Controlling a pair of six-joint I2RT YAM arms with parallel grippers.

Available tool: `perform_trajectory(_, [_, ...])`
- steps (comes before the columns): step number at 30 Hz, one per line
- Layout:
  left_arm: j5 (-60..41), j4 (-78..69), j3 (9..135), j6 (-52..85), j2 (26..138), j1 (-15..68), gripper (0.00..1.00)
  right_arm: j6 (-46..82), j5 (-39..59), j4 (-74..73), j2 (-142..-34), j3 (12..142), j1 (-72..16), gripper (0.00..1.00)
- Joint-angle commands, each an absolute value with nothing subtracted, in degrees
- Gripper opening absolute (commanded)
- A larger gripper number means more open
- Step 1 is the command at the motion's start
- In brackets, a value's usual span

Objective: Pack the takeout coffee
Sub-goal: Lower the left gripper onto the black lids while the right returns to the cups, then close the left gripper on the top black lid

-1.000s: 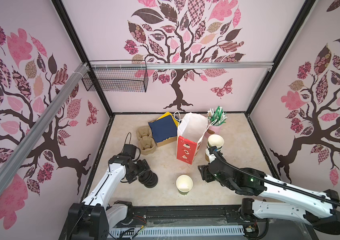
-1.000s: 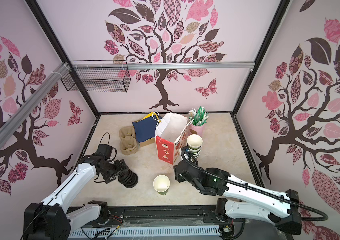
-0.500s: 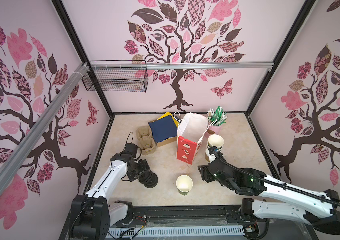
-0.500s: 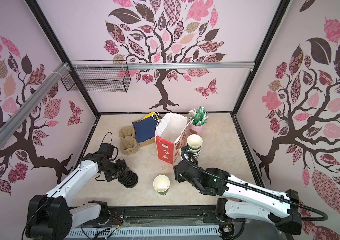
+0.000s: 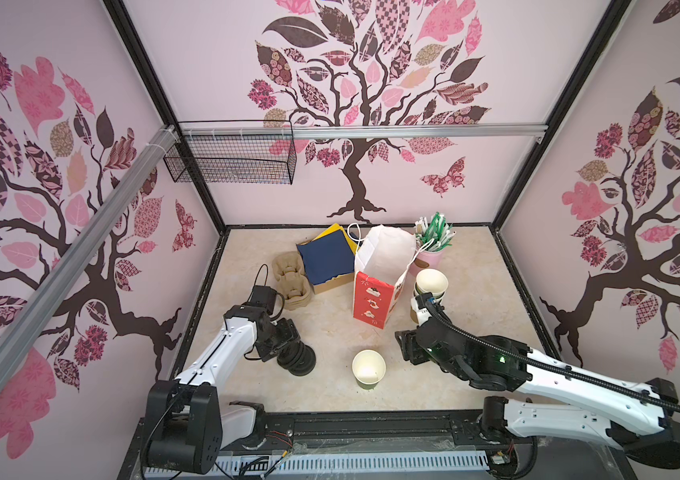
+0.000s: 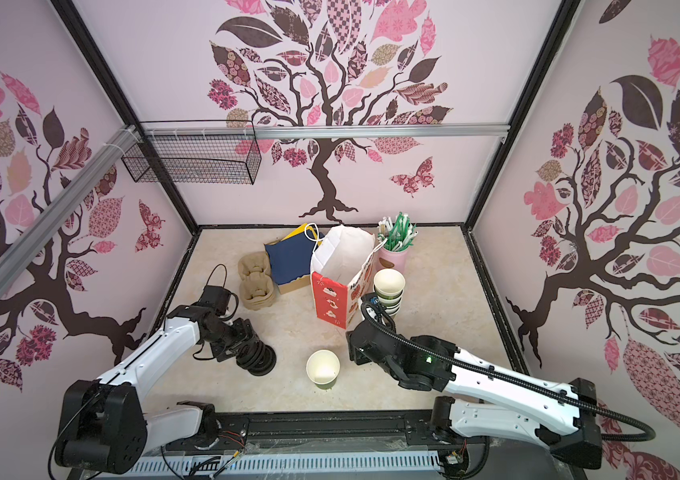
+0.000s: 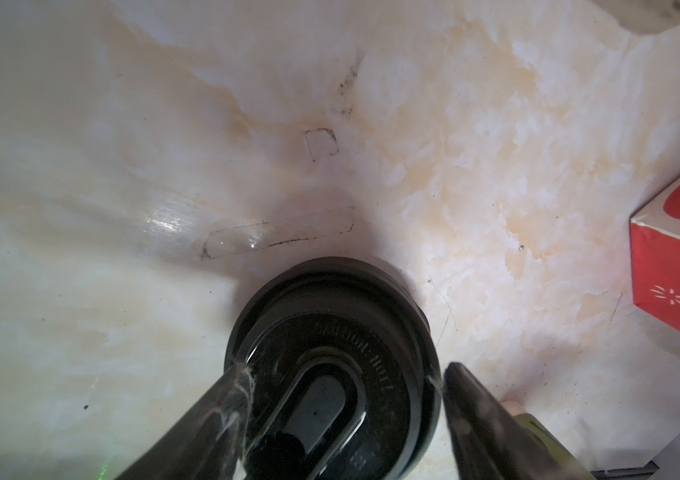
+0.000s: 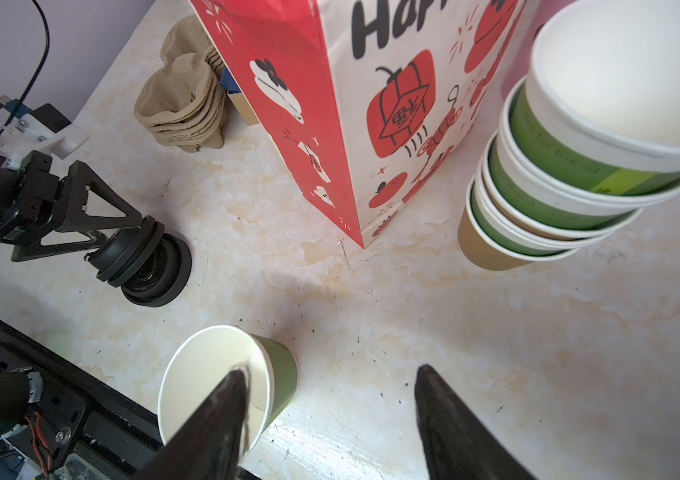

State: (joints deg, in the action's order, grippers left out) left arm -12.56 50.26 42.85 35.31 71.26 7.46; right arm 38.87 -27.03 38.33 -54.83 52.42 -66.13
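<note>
Straddles the lid stack (image 5: 301,363) with left jaws, grip unclear, likely to cap the open cup (image 5: 368,366); holds right jaws wide, empty.

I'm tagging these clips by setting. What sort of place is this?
Likely a robot test cell staged as a takeout coffee counter, not a real café: wallpapered enclosure walls, a stack of paper cups, pulp cup carriers and a paper bag.

White arms (image 5: 222,353), black fingers (image 8: 213,424)
</note>
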Motion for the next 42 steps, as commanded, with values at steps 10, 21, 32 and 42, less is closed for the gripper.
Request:
perform_trajectory(10, [-13.19, 49.68, 43.18, 34.45, 70.93, 7.13, 0.65, 39.31, -28.12, 38.88, -55.68, 52.82, -65.94, 0.68])
perform_trajectory(21, [-12.93, 51.22, 43.02, 37.17, 67.97, 7.12, 0.77, 38.93, -28.13, 38.72, -55.99, 53.2, -65.92, 0.68])
perform_trajectory(32, [-13.5, 50.84, 40.49, 41.24, 67.72, 7.12, 0.84, 38.23, -28.04, 38.78, -56.15, 53.3, -65.92, 0.69])
perform_trajectory(42, [-12.23, 50.63, 39.65, 41.59, 68.55, 7.16, 0.84, 38.41, -28.39, 39.2, -55.13, 52.76, -65.94, 0.7])
